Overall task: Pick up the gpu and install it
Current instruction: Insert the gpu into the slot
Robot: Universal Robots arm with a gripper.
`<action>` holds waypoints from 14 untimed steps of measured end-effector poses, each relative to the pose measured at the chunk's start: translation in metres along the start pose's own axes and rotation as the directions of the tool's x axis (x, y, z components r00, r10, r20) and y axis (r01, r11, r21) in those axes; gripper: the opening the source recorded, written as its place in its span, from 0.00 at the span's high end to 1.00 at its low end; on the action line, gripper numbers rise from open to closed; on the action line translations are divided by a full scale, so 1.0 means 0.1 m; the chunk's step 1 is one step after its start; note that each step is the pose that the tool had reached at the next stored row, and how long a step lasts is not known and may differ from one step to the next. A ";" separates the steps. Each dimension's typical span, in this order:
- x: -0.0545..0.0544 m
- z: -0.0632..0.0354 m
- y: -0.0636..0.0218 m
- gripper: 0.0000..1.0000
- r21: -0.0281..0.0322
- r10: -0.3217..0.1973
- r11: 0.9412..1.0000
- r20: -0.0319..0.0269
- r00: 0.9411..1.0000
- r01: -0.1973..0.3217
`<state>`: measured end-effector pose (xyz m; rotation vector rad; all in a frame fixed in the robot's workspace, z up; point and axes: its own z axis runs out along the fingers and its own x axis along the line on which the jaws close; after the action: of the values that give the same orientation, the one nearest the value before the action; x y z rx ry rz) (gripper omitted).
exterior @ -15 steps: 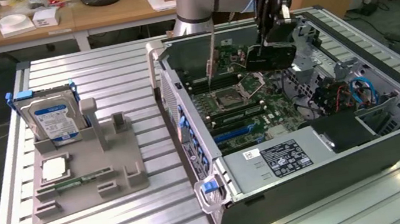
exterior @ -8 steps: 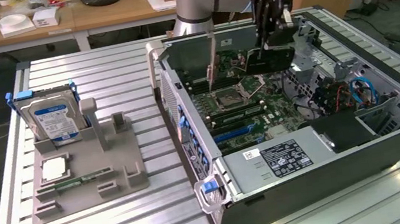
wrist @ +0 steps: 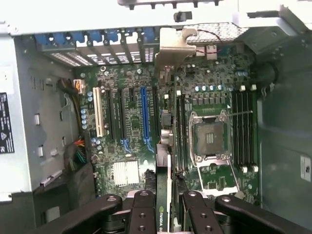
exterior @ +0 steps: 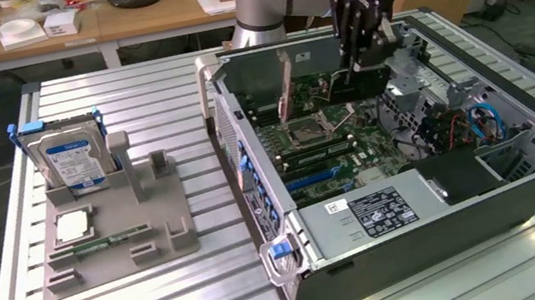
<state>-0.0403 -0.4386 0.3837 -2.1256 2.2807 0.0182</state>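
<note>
**gpu held edge-on over the open computer case**

gpu (wrist: 162,217) hangs inside the open computer case (exterior: 419,239), clamped between the two fingers of the gripper (wrist: 167,197), which press on its flat faces. In the wrist view the card is a thin line running away from the fingers to its silver bracket (wrist: 170,46) at the rear wall. In the exterior view it stands upright under the arm, above the motherboard (wrist: 131,122). Whether its lower edge touches the board cannot be made out.

The main risk is probably alignment. The card sits near the long blue slot (wrist: 144,114), and its edge looks offset toward the processor socket (wrist: 209,136). Pressed down off-line, the connector could land on the slot's wall or on neighbouring parts and scrape or bend them. The bracket could also catch the rear wall's metal lip if it arrives slightly high or skewed. Because the grip is on a thin, smooth board, the card may tilt or slip between the fingers once it meets resistance.

The card itself is slim, flat and dark, with a small green maker's label (wrist: 161,218) near the fingers and a pale metal bracket bent at one end. It appears rigid and light, but its exposed edge contacts look easily damaged.
</note>
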 end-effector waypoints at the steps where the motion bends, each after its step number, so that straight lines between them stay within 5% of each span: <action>1: 0.00 0.009 0.000 0.74 0.000 -0.014 1.000 0.000 1.000 0.014; 8: 0.05 0.079 -0.004 0.74 0.010 -0.066 0.998 0.001 0.998 0.066; 14: 0.11 0.176 -0.007 0.74 0.011 -0.070 0.998 0.001 0.998 0.070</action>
<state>-0.0403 -0.4492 0.3658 -2.1972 2.1993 0.0053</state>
